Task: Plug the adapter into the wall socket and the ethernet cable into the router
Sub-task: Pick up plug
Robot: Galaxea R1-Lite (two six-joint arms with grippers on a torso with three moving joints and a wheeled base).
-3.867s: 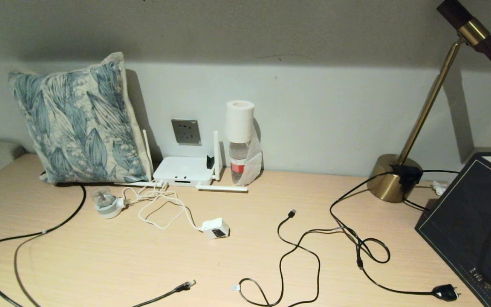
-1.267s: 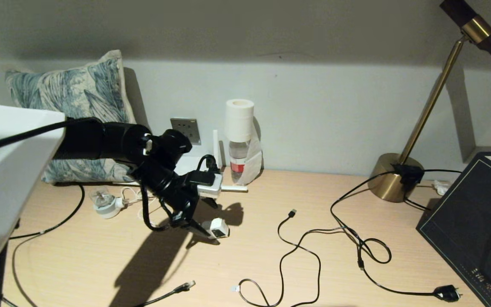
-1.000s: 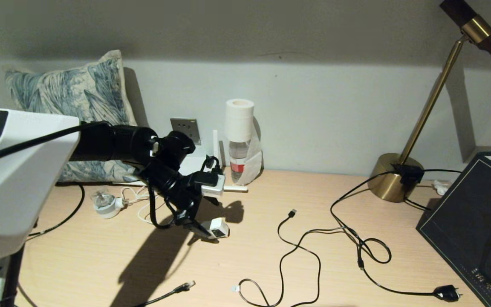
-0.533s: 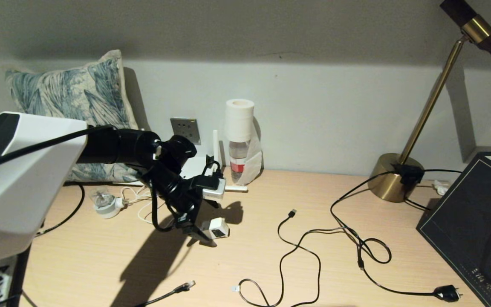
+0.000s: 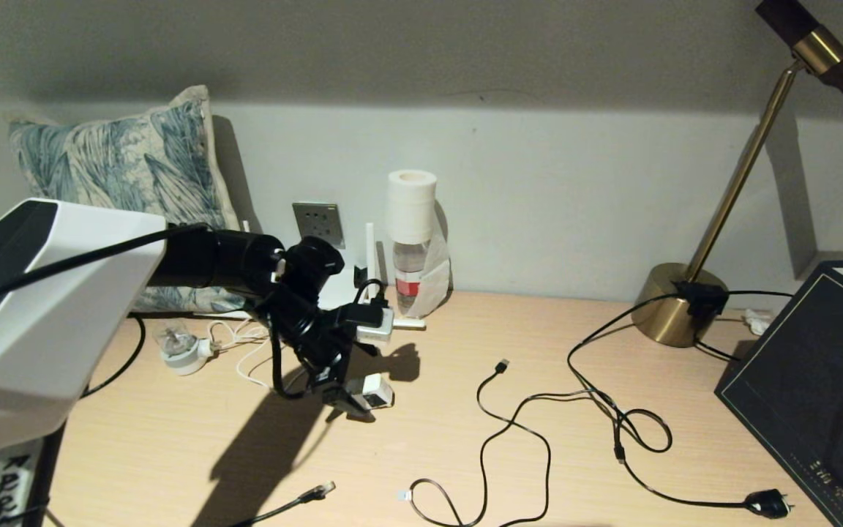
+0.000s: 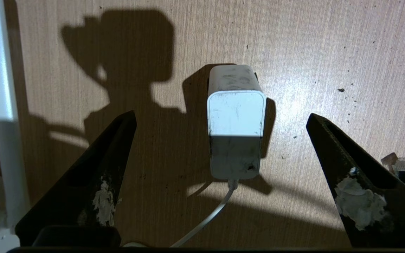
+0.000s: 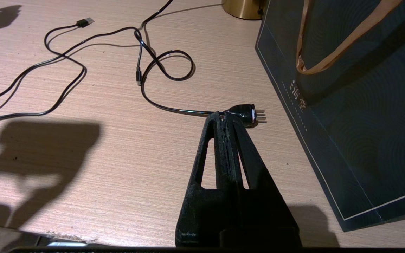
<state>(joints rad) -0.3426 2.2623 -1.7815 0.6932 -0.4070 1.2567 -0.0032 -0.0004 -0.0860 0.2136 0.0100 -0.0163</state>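
The white adapter (image 5: 372,389) lies on the desk with its dark label face toward me; its thin white cord (image 5: 249,360) trails left. My left gripper (image 5: 352,401) hangs just over it, open. In the left wrist view the adapter (image 6: 236,119) sits midway between the two spread fingers (image 6: 105,182), touching neither. The grey wall socket (image 5: 318,225) is on the wall behind. The arm hides most of the white router (image 5: 337,289); one upright antenna (image 5: 370,250) shows. The ethernet cable's clear plug (image 5: 321,488) lies near the front edge. My right gripper (image 7: 224,117) is shut and empty, low over the desk.
A black plug (image 7: 244,114) on a thin black cord lies just past the right fingertips, beside a dark bag (image 5: 809,380). A thin USB cable (image 5: 498,366), brass lamp base (image 5: 674,304), bottle under a paper roll (image 5: 410,256), pillow (image 5: 121,168) and small bulb (image 5: 176,344) stand around.
The left arm came into view and has crept right and down over the adapter, fingers open. The adapter and cables have not moved.
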